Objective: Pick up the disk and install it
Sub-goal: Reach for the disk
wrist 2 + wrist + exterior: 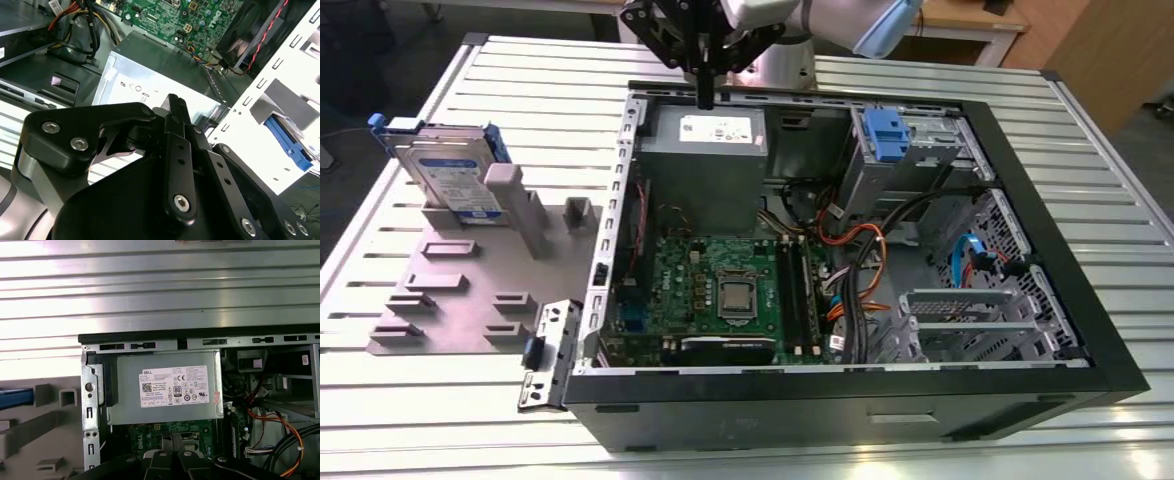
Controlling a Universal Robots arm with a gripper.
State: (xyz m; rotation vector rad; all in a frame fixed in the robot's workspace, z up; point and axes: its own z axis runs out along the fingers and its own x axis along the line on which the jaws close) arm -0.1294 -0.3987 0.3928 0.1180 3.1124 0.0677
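The disk (450,172), a silver-grey drive with a white-and-blue label in a blue bracket, stands on edge in a grey fixture (460,275) at the exterior view's left, outside the computer case. Its blue bracket also shows past the case wall in the second wrist view (291,146). My gripper (706,97) hangs over the back rim of the open case, just above the grey power-supply box (707,150), well away from the disk. In the second wrist view the black fingers (175,107) meet at their tips, shut on nothing.
The black case (854,400) lies open on a slatted metal table (1107,200). Inside are a green motherboard (720,290), orange and black cables (854,240), and a metal cage with a blue latch (886,135) at the back right. A loose bracket (550,350) lies by the fixture.
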